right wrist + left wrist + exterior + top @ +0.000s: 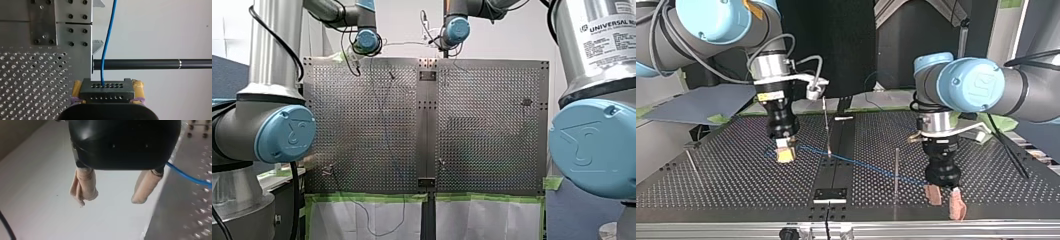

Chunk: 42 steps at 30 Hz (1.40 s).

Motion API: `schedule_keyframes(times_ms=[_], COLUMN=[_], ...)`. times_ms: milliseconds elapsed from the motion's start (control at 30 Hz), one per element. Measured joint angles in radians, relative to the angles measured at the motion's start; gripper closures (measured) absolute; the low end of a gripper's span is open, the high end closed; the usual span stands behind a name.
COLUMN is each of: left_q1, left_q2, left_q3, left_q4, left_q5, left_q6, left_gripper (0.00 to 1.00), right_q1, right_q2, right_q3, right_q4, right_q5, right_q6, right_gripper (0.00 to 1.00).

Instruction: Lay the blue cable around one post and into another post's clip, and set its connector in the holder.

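Observation:
My right gripper (107, 85), with yellow pads, is shut on a black connector (107, 94) studded with small holes. The blue cable (108, 45) leaves the connector's top and runs ahead past a black post (150, 64). In the top view that gripper (785, 153) hangs just above the plate at the left. From it the cable (866, 167) slants across the plate past a thin post (826, 127) toward my left gripper (946, 202). My left gripper (111, 198) is open, its beige pads empty. The cable (186, 175) passes beside one finger, outside the gap.
The perforated table (736, 175) has a plain metal strip (833, 172) down its middle, with a small plate (831, 195) at its near end. Another upright post (896, 170) stands close to my left gripper. A leaning rod (692, 164) is at the top view's far left.

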Motion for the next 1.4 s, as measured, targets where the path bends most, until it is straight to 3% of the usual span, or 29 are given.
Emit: schedule_keyframes(times_ms=[500, 767, 967, 1167, 1267, 1400], left_q1=[0.025, 0.028, 0.032, 0.034, 0.034, 0.03], left_q2=[-0.054, -0.099, -0.109, -0.11, -0.11, -0.111], left_q3=[-0.104, -0.106, -0.113, -0.154, -0.165, -0.169], left_q4=[0.08, 0.087, 0.093, 0.126, 0.138, 0.143], left_q5=[0.024, 0.037, 0.039, 0.043, 0.045, 0.043], left_q6=[-0.002, 0.008, 0.007, -0.002, -0.007, -0.007], left_gripper=[0.0, 0.0, 0.0, 0.0, 0.0, 0.0], right_q1=[-0.032, -0.048, -0.069, -0.087, -0.092, -0.101], right_q2=[0.053, 0.083, 0.101, 0.132, 0.15, 0.158], right_q3=[-0.001, -0.001, -0.001, 0.003, 0.022, 0.066], right_q4=[-0.012, -0.03, -0.032, 0.005, 0.018, -0.01], right_q5=[-0.005, 0.006, 0.045, 0.084, 0.097, 0.11], right_q6=[0.007, 0.041, 0.058, 0.084, 0.105, 0.129], right_gripper=[0.84, 0.84, 0.84, 0.84, 0.84, 0.84])
